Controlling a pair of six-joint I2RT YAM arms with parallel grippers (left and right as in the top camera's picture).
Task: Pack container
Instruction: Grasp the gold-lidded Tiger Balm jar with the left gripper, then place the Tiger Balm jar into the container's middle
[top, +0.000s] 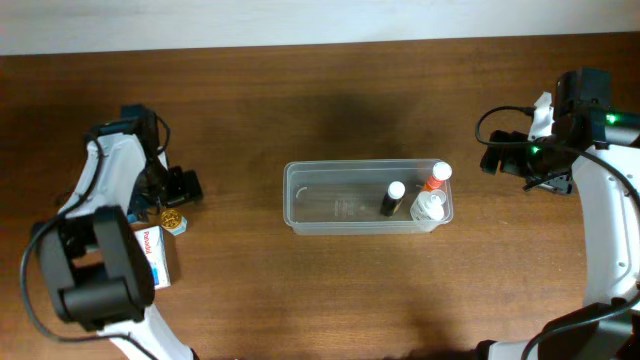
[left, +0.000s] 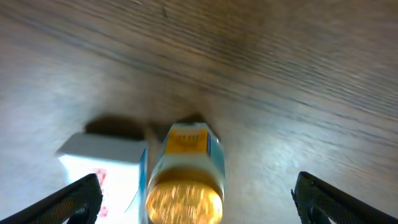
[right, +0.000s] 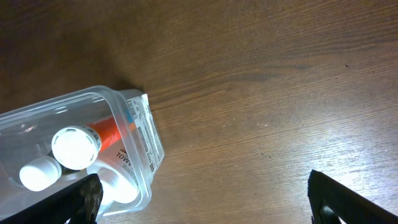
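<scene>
On table, centre: container, bottles inside at right end.
Left claw: spread wide, over gold-capped jar beside white box.
Right claw: spread, near container's end.

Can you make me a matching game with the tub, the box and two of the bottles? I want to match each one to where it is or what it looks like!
Things:
1. container
2. box
3. orange bottle
4. gold-capped bottle

Places and looks:
A. on the table, next to the box
B. clear, mid-table
C. inside the container
D. white with red print

Pairs: 1-B, 2-D, 3-C, 4-A
</scene>
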